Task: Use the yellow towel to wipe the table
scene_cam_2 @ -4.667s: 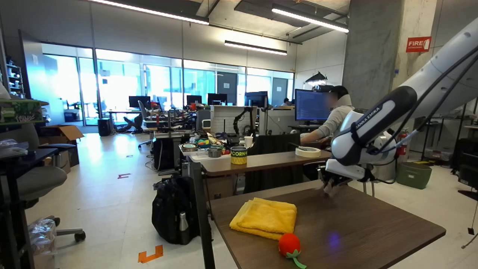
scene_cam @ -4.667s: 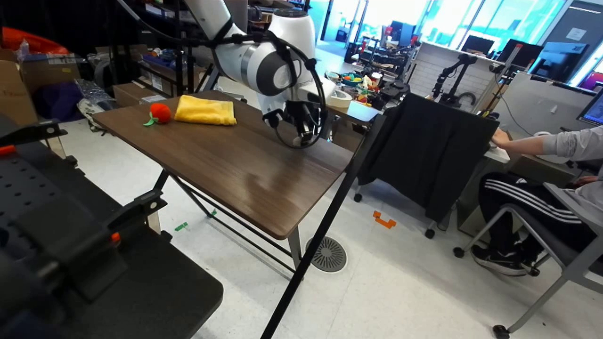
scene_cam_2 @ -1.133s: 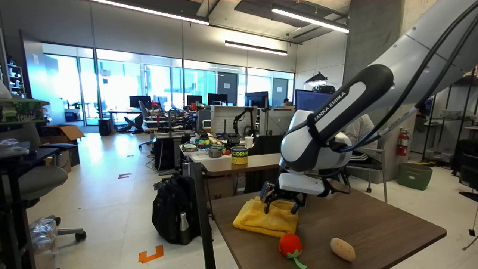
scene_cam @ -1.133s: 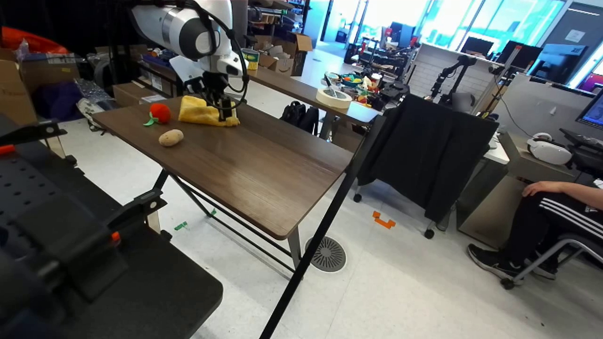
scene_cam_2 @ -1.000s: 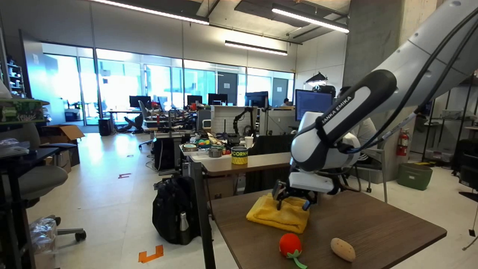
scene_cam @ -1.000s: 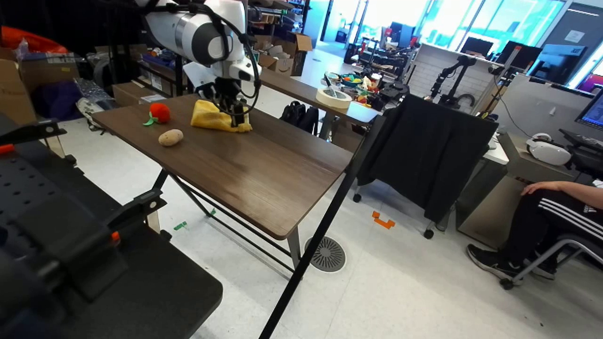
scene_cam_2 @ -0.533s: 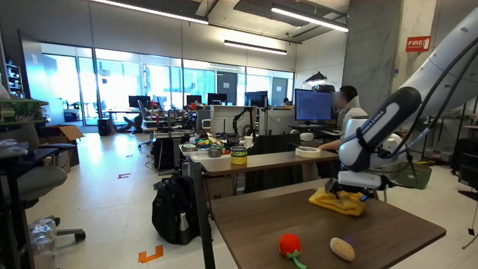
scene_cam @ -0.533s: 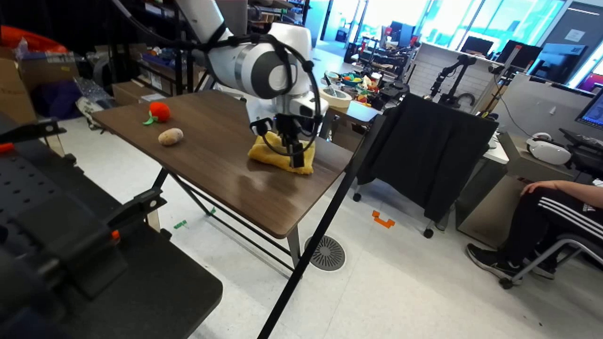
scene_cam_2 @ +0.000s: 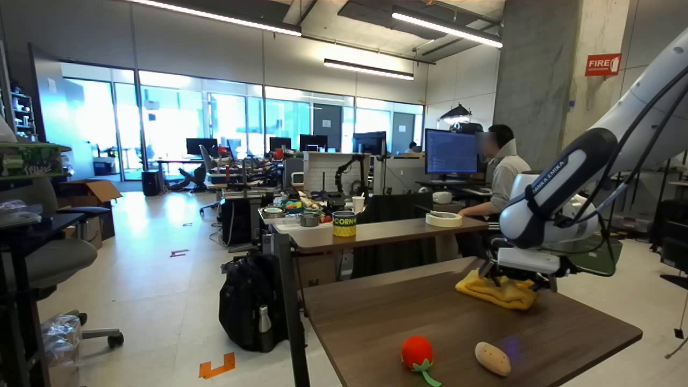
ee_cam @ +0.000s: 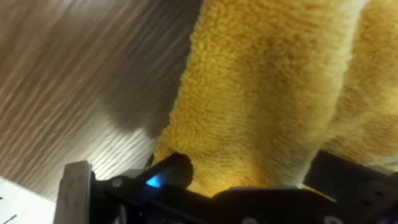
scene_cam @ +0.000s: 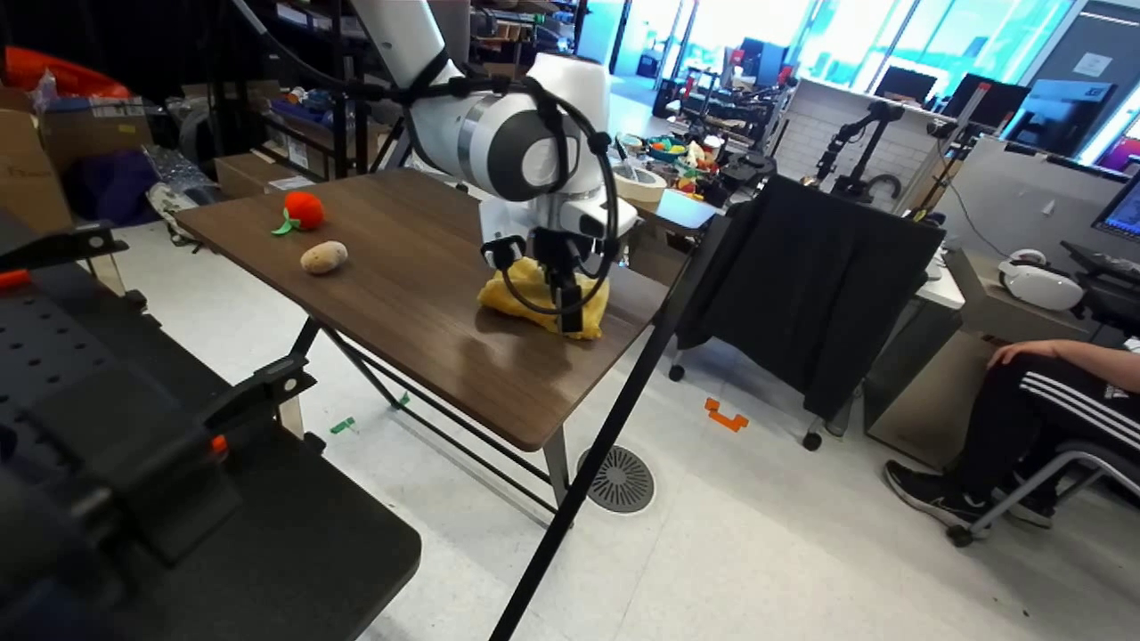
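Clearly spread: claw (ee_cam: 248, 168) over the table's end, jaws well apart. Towel (ee_cam: 264, 87) directly below and between the fingers (ee_cam: 181, 166), touching them; folded, rucked, lying on the table (scene_cam: 401, 267) near a corner.

Wrist view gives both fingers astride the cloth, a blue gleam on one. In an exterior view a single dark finger crosses the towel's near side, and a cable (scene_cam: 613, 205) loops in front, hiding bits of claw and cloth.

Tomato (scene_cam_2: 417, 352) and potato (scene_cam_2: 492, 359) in both exterior views: near each other but apart, on the tabletop, well away from the towel, each taking up surface.

Behind the table, a desk (scene_cam_2: 392, 230) bearing tape (scene_cam_2: 443, 219), both exterior views; can (scene_cam_2: 344, 224) and backpack (scene_cam_2: 250, 301) in an exterior view. Elsewhere, a black post (scene_cam: 582, 485) slants past the table's end, covering part of a floor drain (scene_cam: 625, 481).
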